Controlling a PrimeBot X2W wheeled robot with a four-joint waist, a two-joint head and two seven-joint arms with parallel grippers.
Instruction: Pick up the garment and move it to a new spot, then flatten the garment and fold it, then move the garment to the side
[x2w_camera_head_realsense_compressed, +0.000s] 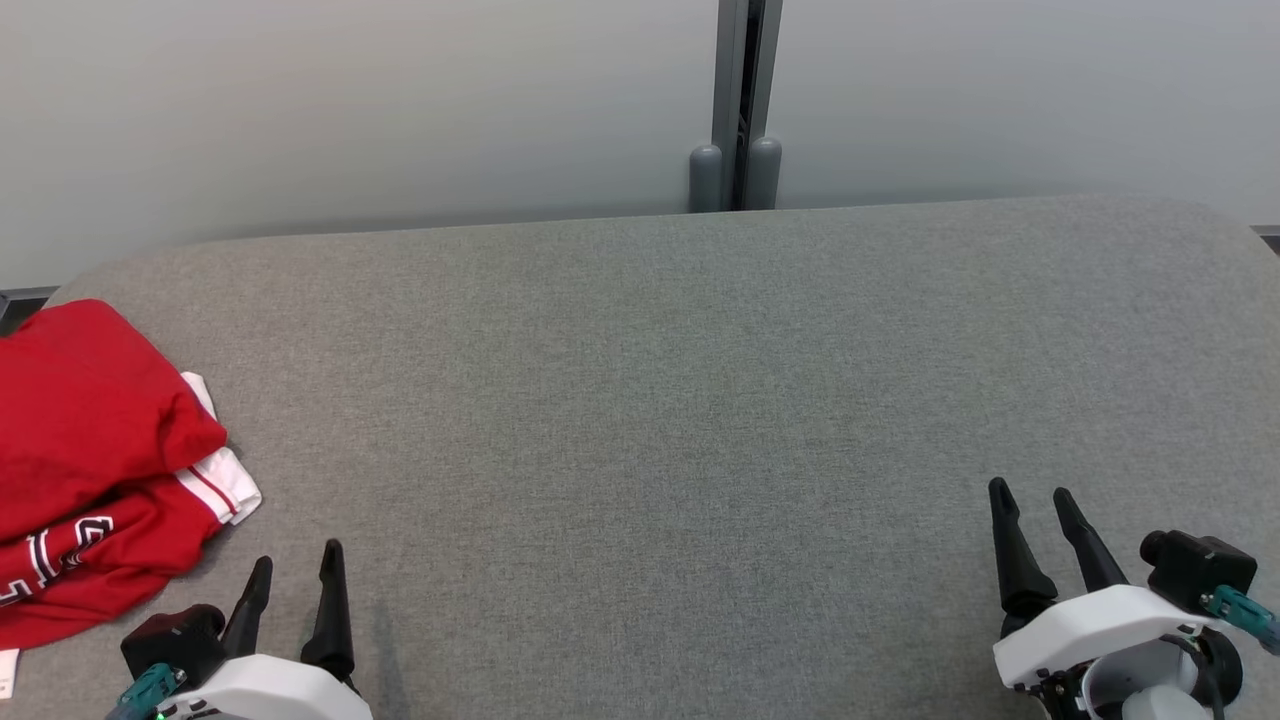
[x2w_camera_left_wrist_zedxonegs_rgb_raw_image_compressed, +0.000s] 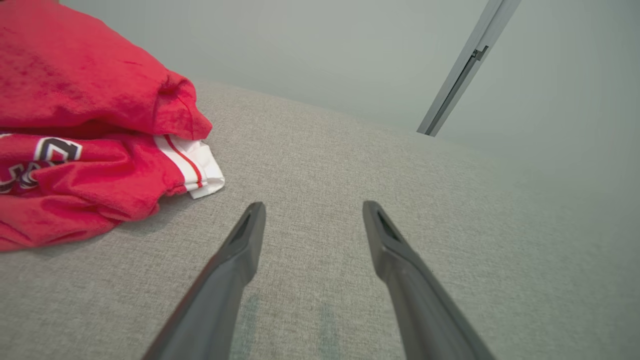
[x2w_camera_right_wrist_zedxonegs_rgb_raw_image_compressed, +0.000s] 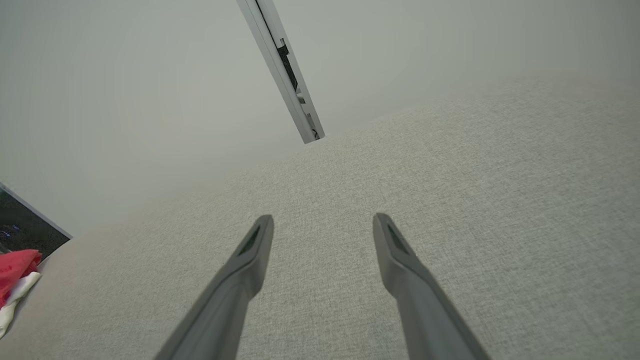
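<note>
Table (x2w_camera_head_realsense_compressed: 640, 400): grey woven top set against a pale wall.
Garment (x2w_camera_head_realsense_compressed: 90, 440): red, with a white red-striped cuff and white lettering, bundled in loose layers at the table's far left edge; it looks folded and parked aside.
Left gripper (x2w_camera_head_realsense_compressed: 297, 554): jaws apart, empty, near the garment but not touching it.
Right gripper (x2w_camera_head_realsense_compressed: 1030, 490): jaws apart, empty, well apart from it.
</note>
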